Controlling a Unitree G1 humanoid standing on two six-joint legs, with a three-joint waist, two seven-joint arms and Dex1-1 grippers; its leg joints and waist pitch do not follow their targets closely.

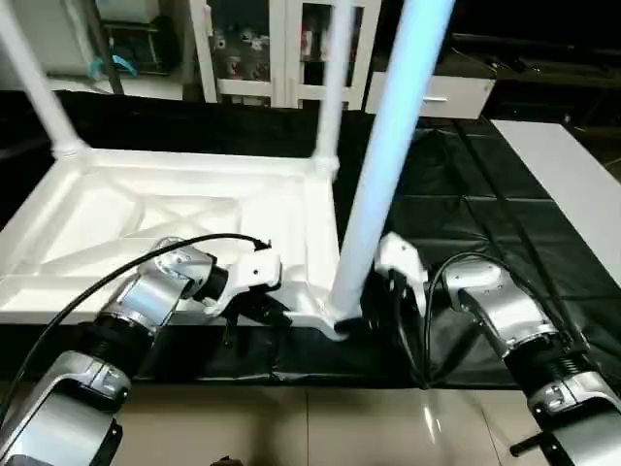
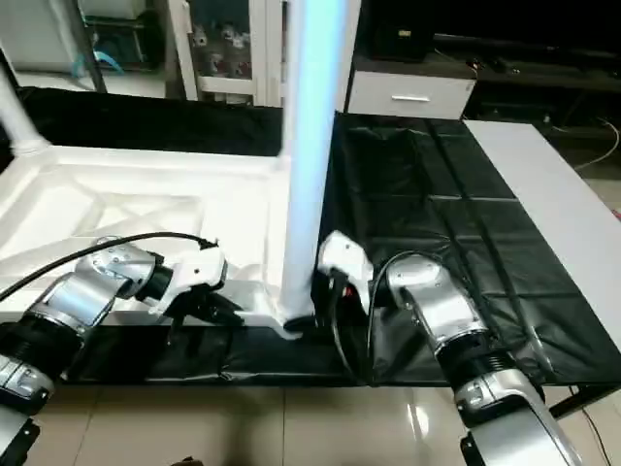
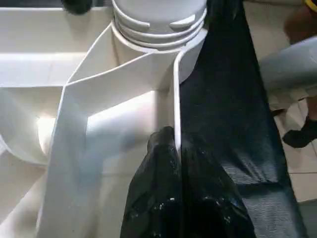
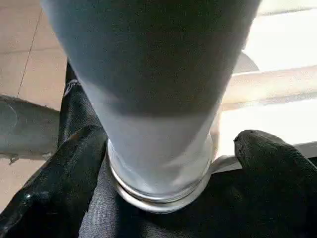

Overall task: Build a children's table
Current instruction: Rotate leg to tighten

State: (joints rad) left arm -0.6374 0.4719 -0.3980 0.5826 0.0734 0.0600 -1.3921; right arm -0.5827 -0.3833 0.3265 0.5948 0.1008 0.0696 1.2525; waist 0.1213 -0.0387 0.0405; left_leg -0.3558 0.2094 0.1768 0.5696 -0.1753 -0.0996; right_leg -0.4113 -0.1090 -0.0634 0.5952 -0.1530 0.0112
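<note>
The children's table lies upside down on the black-covered worktable: its white tabletop (image 1: pixel 194 209) shows the ribbed underside. Three white legs stand in corner sockets: far left (image 1: pixel 34 78), far right (image 1: pixel 330 97), and the near right leg (image 1: pixel 388 146), close to my head. My left gripper (image 1: pixel 257 311) is shut on the tabletop's thin front rim (image 3: pixel 174 99), just short of the near right socket (image 3: pixel 158 22). My right gripper (image 4: pixel 163 173) is open around the base of that near right leg; its fingertips (image 4: pixel 54 183) stand either side of the tube with small gaps.
The black cover (image 1: pixel 466 194) stretches right of the tabletop, with a white board (image 1: pixel 572 184) beyond it. White cabinets (image 1: pixel 262 58) stand behind the worktable. Tiled floor (image 1: pixel 320 427) runs along the near edge. What looks like a person's trouser leg and dark shoe (image 3: pixel 304 134) stands there.
</note>
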